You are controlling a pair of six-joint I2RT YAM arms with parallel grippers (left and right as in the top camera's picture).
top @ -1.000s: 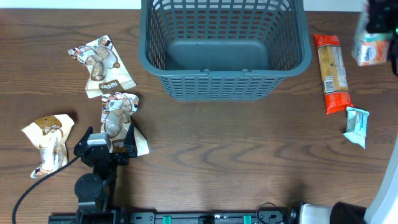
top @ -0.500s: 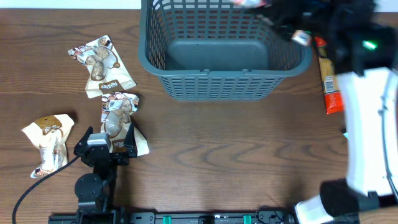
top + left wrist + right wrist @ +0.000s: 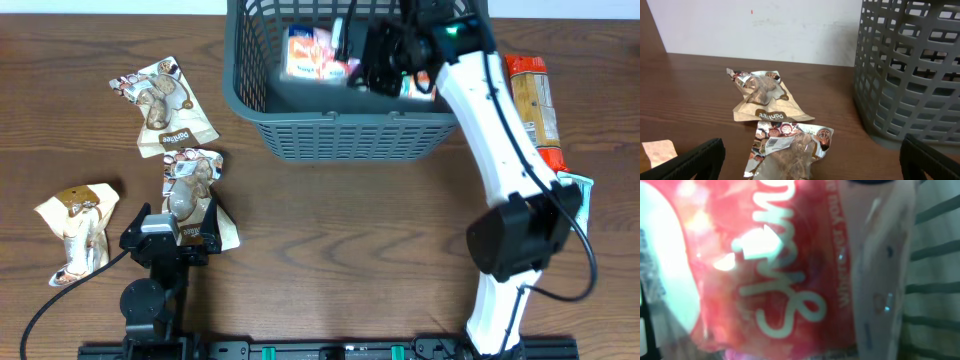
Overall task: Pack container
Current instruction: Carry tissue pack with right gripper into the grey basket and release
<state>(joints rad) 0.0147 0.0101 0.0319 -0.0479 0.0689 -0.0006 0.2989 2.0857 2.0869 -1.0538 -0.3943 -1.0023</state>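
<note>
Now right tool (image 3: 378,60) low inside container (image 3: 340,135), 12 o'clock, red packet (image 3: 765,280) filling its camera, likely for drop; grip unseen, cannot tell. Left tool (image 3: 810,167) wide open, empty, 7 o'clock well above counter (image 3: 340,250).

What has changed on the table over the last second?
The right gripper swung left from the far right to above the container, carrying a pink-and-white packet that now shows inside it; the container was empty before. Whether the jaws have let go cannot be told. The left gripper, the three brown packets, the orange packet and the pale blue packet stayed put.
</note>
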